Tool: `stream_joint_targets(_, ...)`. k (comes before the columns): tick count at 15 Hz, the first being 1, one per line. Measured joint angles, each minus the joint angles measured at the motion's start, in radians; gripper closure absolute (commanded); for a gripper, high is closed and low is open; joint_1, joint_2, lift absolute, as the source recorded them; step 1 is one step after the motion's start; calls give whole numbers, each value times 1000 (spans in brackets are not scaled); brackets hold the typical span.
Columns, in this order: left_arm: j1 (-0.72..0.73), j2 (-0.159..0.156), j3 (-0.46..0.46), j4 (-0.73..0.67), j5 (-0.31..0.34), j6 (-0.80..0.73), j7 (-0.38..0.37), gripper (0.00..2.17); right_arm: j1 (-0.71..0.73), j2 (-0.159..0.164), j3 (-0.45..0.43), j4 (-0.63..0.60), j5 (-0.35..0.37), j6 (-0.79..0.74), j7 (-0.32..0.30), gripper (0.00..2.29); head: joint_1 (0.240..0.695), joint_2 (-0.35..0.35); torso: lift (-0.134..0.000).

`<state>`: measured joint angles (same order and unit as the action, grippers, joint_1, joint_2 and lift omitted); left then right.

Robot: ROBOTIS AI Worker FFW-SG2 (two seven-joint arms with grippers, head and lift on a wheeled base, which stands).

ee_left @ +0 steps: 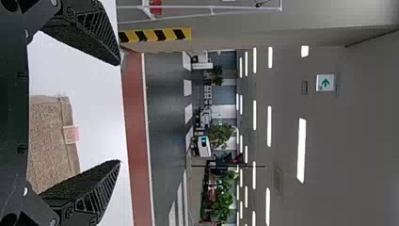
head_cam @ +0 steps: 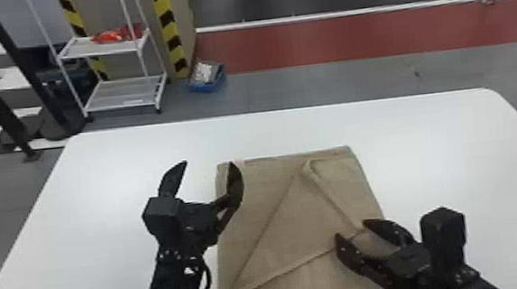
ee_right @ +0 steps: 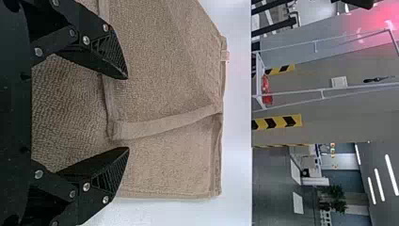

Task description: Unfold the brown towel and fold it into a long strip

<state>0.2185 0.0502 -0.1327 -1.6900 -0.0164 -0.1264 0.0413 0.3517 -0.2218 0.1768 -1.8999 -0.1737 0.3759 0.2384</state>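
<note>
Checking right gripper (head_cam: pixel 350 228), head view lower right: fingers apart, towel corner (ee_right: pixel 115 130) between them; I'd likely pinch next.

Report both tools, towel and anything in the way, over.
Left tool open, at towel's left edge. Right tool open, over towel's right side. Brown towel ungripped, diagonal flap on top, not yet a strip. Only tools overhang it.
</note>
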Motion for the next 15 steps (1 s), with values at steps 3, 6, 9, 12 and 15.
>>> stream_joint_targets(3, 0, -1, -1, 6, -1, 0, 0, 151, 2, -2, 3, -11, -1, 9, -3, 407, 695, 61, -122)
stream_joint_targets(6, -1, -2, -1, 15, -2, 0, 1, 151, -2, -2, 4, -12, -1, 10, -5, 505, 695, 62, -122)
stream_joint_targets(9, -2, -1, -1, 18, -3, 0, 2, 151, -8, -1, 6, -12, -2, 15, -5, 677, 695, 63, -122)
stream_joint_targets(12, -2, 0, -1, 18, -5, 0, 2, 151, -15, 1, 6, -10, -2, 32, -5, 684, 695, 63, -122)
stream_joint_targets(15, -2, 0, 1, 18, -7, 0, 3, 151, -17, 1, 5, -15, -7, 33, -5, 822, 695, 65, -122)
